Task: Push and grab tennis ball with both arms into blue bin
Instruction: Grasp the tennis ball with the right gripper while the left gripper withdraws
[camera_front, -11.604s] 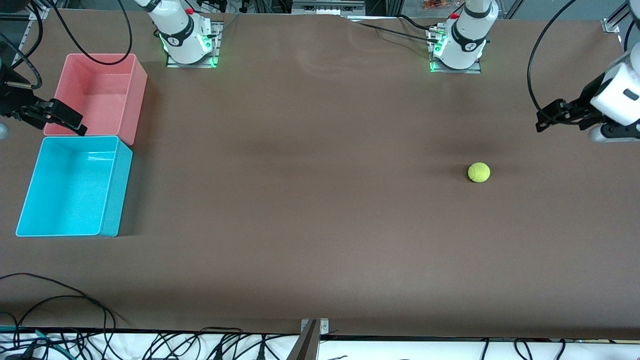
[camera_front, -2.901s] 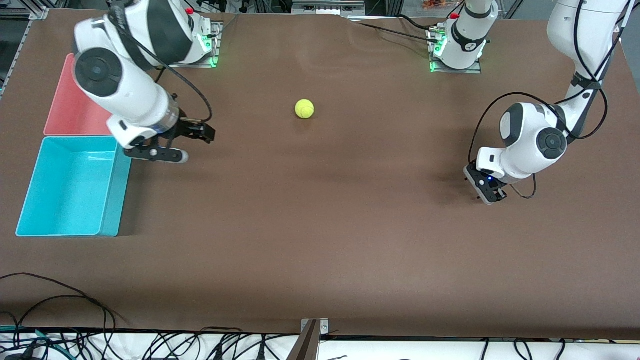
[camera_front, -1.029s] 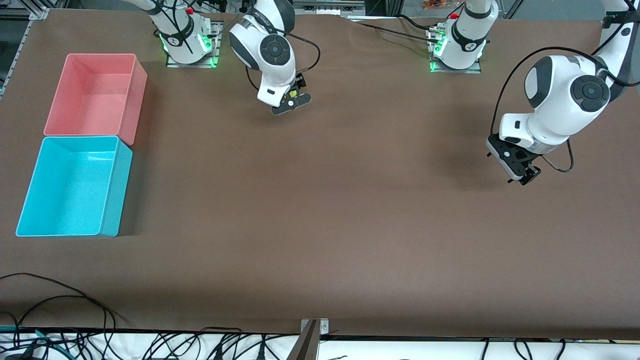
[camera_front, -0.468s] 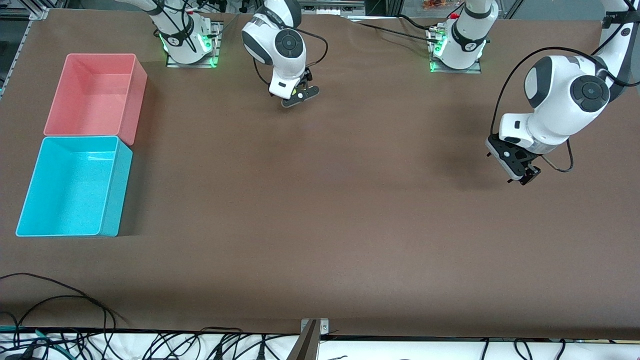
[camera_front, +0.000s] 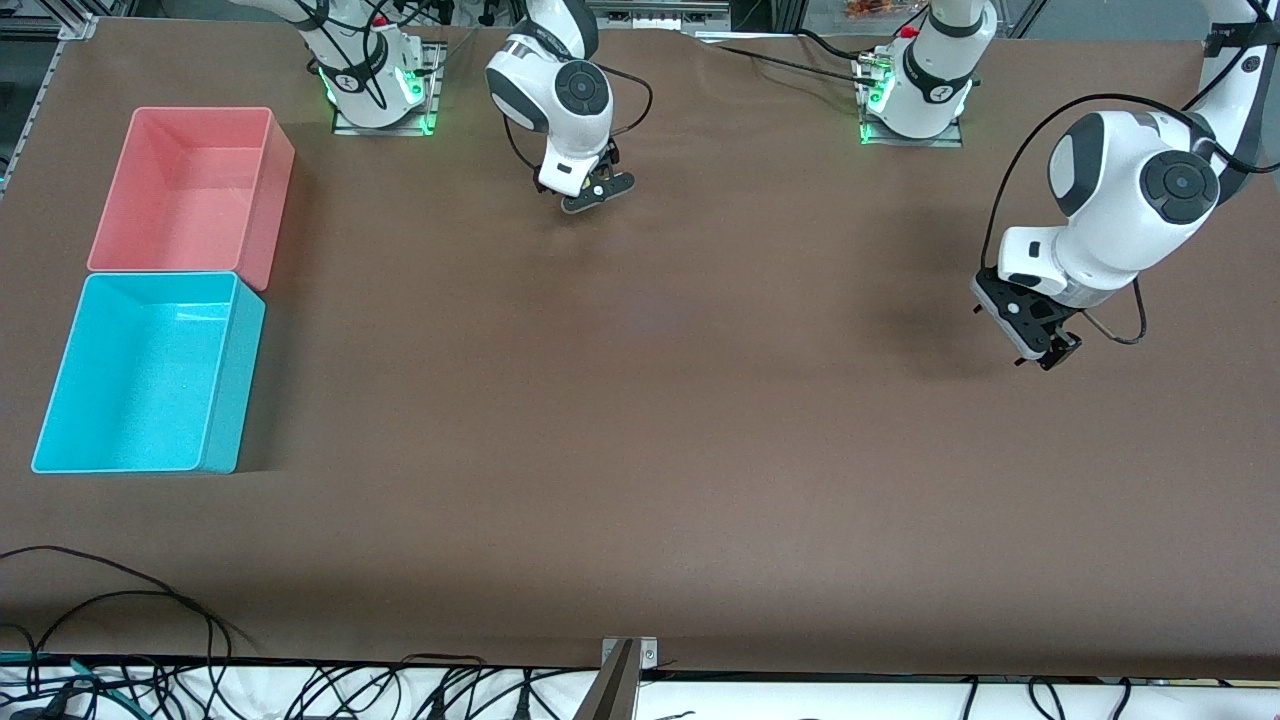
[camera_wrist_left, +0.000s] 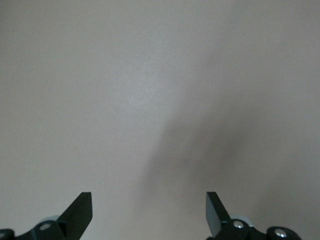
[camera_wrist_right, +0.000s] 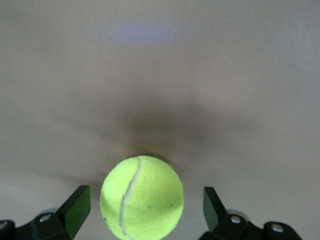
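The right pincer (camera_front: 597, 192), spread, has settled around the tennis ball (camera_wrist_right: 142, 197) at the table's (camera_front: 640, 420) twelve o'clock (left pincer (camera_front: 1040, 345) spread, waiting), so squeezing comes next.

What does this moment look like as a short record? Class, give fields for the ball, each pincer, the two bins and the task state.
tennis ball: on the table between the right pincer's open fingers; hidden by the arm in the front view
right pincer: open, low around the ball, not closed on it
left pincer: open, empty, over bare table toward the left arm's end; arm waits
blue bin: empty, toward the right arm's end
pink bin: empty, beside the blue bin, farther from the front camera
task state: ball not yet in blue bin
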